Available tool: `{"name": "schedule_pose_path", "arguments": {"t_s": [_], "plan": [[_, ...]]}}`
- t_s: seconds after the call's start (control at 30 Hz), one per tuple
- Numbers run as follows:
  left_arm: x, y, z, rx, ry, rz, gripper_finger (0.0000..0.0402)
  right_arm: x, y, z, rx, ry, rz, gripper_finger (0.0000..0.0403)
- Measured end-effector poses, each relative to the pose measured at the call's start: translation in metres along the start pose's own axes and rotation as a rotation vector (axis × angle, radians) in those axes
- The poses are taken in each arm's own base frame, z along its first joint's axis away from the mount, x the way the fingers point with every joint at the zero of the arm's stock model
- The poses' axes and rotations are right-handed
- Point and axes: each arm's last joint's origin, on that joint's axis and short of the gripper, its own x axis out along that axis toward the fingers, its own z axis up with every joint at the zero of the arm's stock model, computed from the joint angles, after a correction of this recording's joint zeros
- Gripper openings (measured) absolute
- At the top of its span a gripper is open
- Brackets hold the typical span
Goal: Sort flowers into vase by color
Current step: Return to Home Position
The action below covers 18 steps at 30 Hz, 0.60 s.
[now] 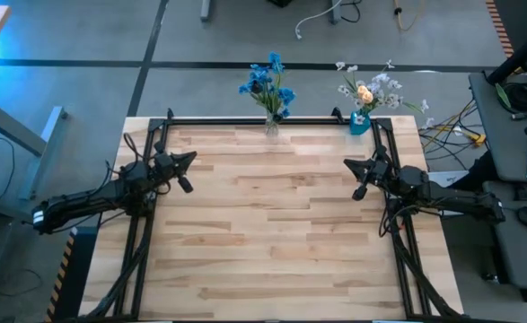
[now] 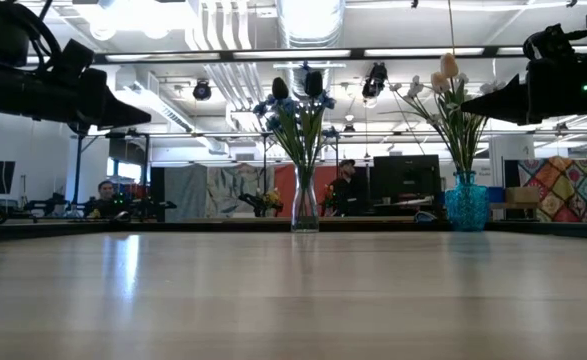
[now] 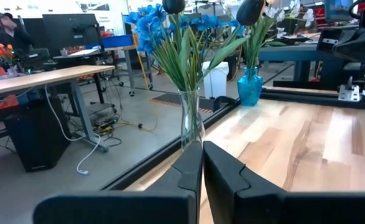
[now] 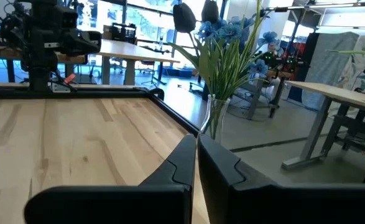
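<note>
Blue-blossomed sprigs (image 1: 268, 82) with two dark heads stand by their stems in a clear glass vase (image 1: 271, 126) at the table's far edge, middle. White and pale yellow-orange sprigs (image 1: 371, 90) stand in a blue vase (image 1: 359, 123) at the far right. My left gripper (image 1: 189, 160) is shut and empty above the table's left side. My right gripper (image 1: 349, 164) is shut and empty above the right side. In the left wrist view my gripper (image 3: 203, 163) points toward the clear vase (image 3: 192, 118); the right wrist view (image 4: 196, 155) also shows it (image 4: 216, 118).
A black frame rail (image 1: 254, 120) runs along the table's far edge beside both vases. The wooden tabletop (image 1: 272, 233) lies bare between and in front of the arms. People (image 2: 105, 197) sit at desks in the room beyond.
</note>
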Motion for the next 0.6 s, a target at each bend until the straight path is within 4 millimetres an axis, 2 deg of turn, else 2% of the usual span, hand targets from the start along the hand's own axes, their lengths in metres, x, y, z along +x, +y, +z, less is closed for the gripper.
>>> {"name": "schedule_pose_path", "arguments": {"t_s": [0.6], "plan": [[0.0027,-0.0013,-0.0025,0.012,0.035,-0.004,0.0,-0.0012,0.0061,0.0006,0.001,-0.005,0.064,0.0012]]}}
